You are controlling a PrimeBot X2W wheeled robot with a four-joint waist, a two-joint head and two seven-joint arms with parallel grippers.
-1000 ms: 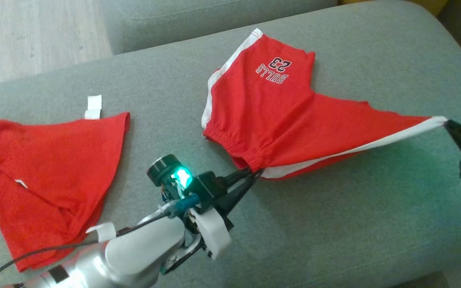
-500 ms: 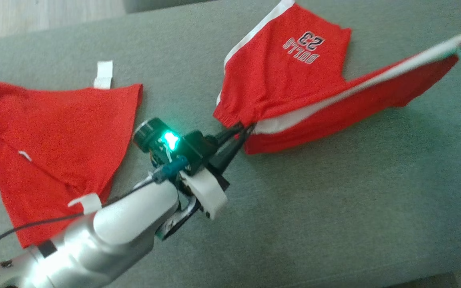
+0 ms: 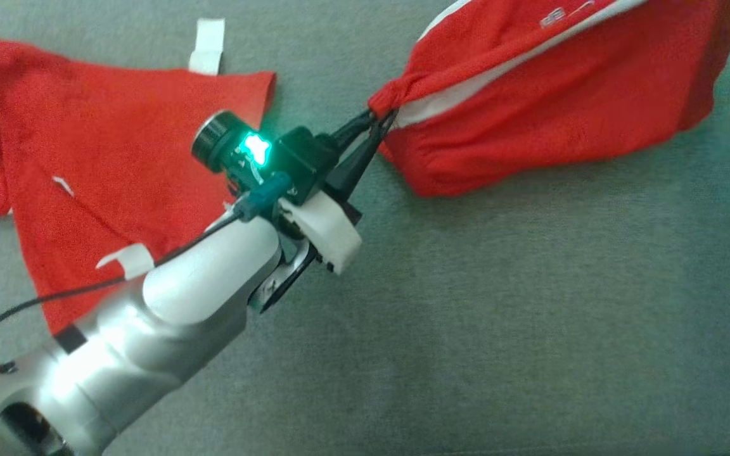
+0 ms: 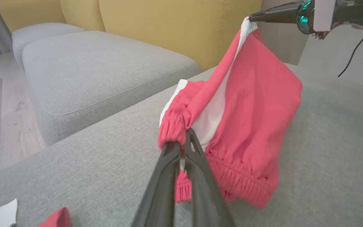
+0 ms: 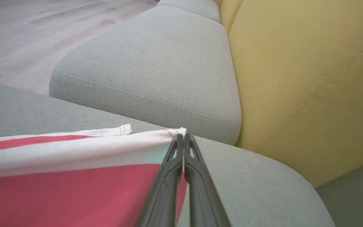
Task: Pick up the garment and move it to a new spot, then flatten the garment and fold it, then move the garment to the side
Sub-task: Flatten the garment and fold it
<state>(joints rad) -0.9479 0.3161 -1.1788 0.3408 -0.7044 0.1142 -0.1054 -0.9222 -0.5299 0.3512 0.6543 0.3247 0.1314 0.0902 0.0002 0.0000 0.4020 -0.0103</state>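
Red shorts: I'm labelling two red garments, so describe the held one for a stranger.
Over the grey sofa cushion, the red shorts hang stretched between the left gripper and right gripper. Unlike the flat red garment lying to their left, they carry a white side stripe and an elastic waistband.

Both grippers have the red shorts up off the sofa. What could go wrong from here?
1. The right gripper pinches only the white hem corner of the red shorts; a tug may pull it free.
2. The left gripper holds bunched waistband, so the shorts may land wrinkled.
3. The left arm's cable hangs over the second red garment and might snag it.
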